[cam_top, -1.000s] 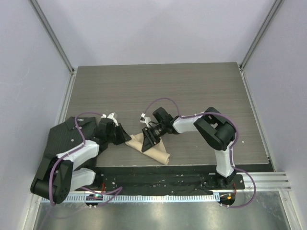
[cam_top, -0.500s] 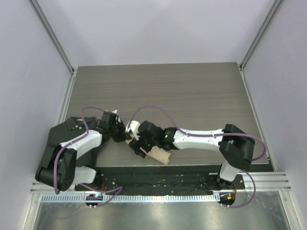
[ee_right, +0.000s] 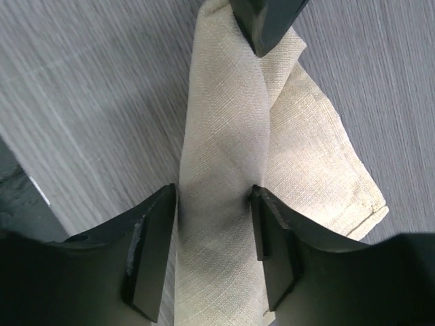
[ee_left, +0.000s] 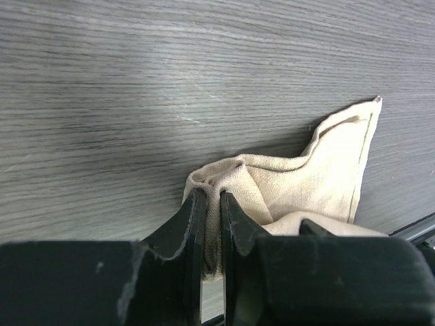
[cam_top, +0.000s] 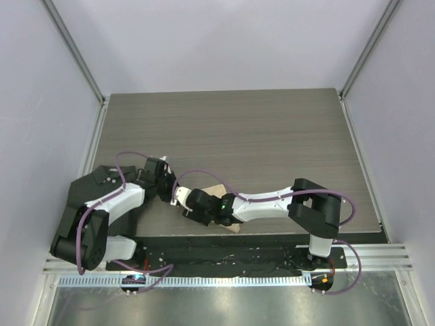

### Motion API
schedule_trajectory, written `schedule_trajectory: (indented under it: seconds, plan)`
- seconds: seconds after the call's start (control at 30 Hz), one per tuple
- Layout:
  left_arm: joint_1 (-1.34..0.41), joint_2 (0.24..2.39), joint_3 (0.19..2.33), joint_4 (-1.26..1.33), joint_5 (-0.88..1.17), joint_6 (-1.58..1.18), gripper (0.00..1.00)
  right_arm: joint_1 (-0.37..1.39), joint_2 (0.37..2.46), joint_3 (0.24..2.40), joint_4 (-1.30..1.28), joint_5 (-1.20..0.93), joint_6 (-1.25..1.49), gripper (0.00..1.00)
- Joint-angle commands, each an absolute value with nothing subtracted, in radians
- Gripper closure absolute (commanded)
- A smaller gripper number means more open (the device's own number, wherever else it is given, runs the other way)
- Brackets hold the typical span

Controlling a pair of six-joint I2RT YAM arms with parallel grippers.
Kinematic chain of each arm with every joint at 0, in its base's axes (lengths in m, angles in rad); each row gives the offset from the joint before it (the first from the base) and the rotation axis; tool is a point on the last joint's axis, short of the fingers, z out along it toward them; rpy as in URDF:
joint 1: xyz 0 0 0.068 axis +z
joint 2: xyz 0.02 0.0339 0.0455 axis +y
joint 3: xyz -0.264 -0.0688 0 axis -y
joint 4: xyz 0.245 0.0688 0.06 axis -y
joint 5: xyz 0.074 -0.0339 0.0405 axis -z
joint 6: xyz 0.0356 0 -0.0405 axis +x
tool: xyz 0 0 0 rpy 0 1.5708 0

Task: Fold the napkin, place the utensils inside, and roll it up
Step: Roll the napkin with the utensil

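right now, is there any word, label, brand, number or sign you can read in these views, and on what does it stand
None: no text can be read in any view.
The napkin and the table are plain, with no print or tag showing.
The left arm and right arm show no legible marking; anything on them is too small to tell.

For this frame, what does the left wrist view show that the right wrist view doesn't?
Only the left wrist view: the left pincer with both fingers closed on a bunched edge of the soft beige cloth napkin. Only the right wrist view: the right pincer open astride the napkin's long folded strip. Both: the napkin on the grey wood-grain table, the left pincer's grip (just a dark tip in the right wrist view), and no utensils.
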State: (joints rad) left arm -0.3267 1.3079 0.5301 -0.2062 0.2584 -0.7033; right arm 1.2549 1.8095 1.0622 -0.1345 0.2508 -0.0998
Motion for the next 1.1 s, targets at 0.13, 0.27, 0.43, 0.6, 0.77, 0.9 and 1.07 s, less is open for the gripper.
schedule_trajectory:
  seconds: [0.13,0.27,0.43,0.6,0.77,0.9,1.07]
  plan:
    - [-0.324,1.299,0.552,-0.252,0.29,-0.692,0.88,1.227,1.861,1.1,-0.153,0.247,-0.098,0.53]
    - [-0.324,1.255,0.552,-0.253,0.272,-0.69,0.7,1.165,1.864,1.095,-0.186,0.091,-0.068,0.56]
    - [-0.324,1.148,0.555,-0.297,0.169,-0.699,0.38,1.089,1.85,1.06,-0.169,-0.2,-0.006,0.63]
    - [-0.324,1.051,0.525,-0.337,0.06,-0.709,0.21,1.031,1.832,1.017,-0.12,-0.376,0.061,0.66]
    - [-0.324,0.916,0.474,-0.298,0.074,-0.712,0.21,0.968,1.829,0.97,-0.031,-0.562,0.127,0.67]
    - [-0.324,0.848,0.416,-0.204,0.169,-0.713,0.22,0.916,1.873,0.963,0.046,-0.698,0.185,0.68]
    - [-0.324,0.857,0.368,-0.108,0.265,-0.718,0.28,0.865,1.928,0.965,0.104,-0.802,0.229,0.69]
